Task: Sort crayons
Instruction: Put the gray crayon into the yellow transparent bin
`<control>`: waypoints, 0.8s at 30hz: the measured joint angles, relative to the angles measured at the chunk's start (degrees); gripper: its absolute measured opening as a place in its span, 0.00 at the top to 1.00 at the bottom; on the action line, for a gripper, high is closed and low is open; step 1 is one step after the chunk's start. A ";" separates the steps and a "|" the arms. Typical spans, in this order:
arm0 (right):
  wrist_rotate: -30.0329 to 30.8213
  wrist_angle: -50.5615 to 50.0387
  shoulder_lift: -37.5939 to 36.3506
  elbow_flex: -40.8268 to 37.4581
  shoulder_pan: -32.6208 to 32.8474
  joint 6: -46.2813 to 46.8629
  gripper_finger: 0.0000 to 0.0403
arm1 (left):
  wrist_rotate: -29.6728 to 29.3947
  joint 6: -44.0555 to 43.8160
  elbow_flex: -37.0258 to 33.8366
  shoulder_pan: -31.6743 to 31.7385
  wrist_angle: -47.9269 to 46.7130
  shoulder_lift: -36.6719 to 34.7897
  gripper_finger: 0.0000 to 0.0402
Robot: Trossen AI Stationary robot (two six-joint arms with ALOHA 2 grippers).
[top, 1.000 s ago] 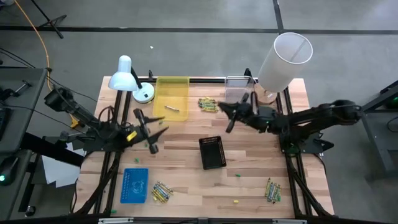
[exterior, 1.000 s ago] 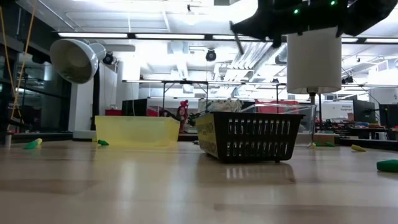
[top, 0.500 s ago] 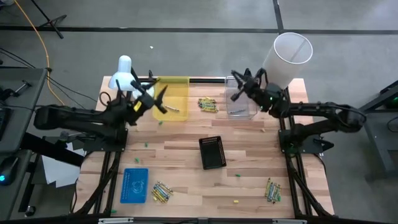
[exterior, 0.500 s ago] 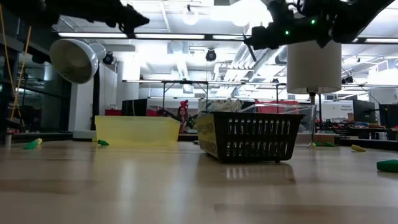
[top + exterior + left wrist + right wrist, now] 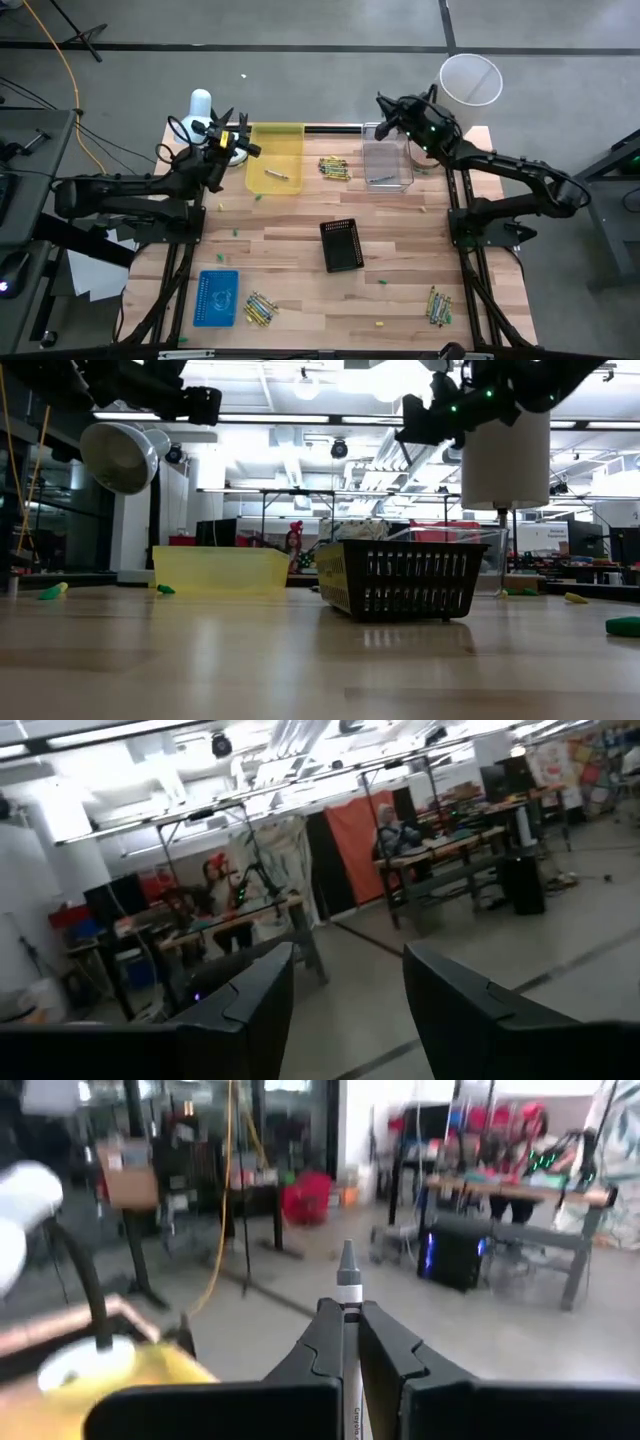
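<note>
Protruding grey-tipped crayon [image 5: 347, 1295], tightly pinched

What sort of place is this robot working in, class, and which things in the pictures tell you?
Probably a robotics lab or workshop: long ceiling strip lights, rows of workbenches loaded with equipment, and a bare concrete floor around the wooden table.

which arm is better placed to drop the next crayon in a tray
Right. The right gripper is shut on a grey crayon and hangs above the far end of the clear tray. The left gripper is open and empty by the yellow tray, so it would probably have to fetch one first.
</note>
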 joint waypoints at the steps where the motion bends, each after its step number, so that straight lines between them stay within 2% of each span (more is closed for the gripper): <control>1: -0.12 -2.82 0.00 1.10 0.00 -0.85 1.00 | -0.04 0.14 0.00 0.00 -0.08 0.01 0.57; 6: -0.33 -9.30 0.00 3.05 0.00 -1.99 1.00 | 0.37 1.85 0.00 0.09 -0.10 0.01 0.57; 8: -2.84 -10.69 0.44 3.05 0.00 -1.30 1.00 | 1.60 1.85 0.00 0.10 -0.08 0.02 0.57; 11: -10.66 -12.38 2.43 3.05 0.14 -1.49 1.00 | 3.35 1.79 0.02 0.02 -1.06 0.00 0.57; 14: -20.67 -10.70 6.22 3.05 2.03 -2.44 1.00 | 5.25 -0.88 0.02 -0.69 -6.21 0.00 0.57; 16: -25.03 -9.25 9.48 3.05 4.43 -3.20 1.00 | 7.83 -3.87 0.02 -1.69 -10.69 0.00 0.57; 18: -25.25 -7.69 13.17 3.05 7.26 -3.14 1.00 | 11.48 -7.04 0.02 -2.78 -15.51 0.02 0.57; 20: -22.09 -4.03 17.50 3.05 9.94 -1.53 1.00 | 15.33 -10.87 0.02 -3.97 -18.58 0.02 0.57; 24: -16.79 16.68 28.21 3.49 13.81 6.29 1.00 | 18.88 -22.44 0.02 -7.24 -17.92 -0.13 0.57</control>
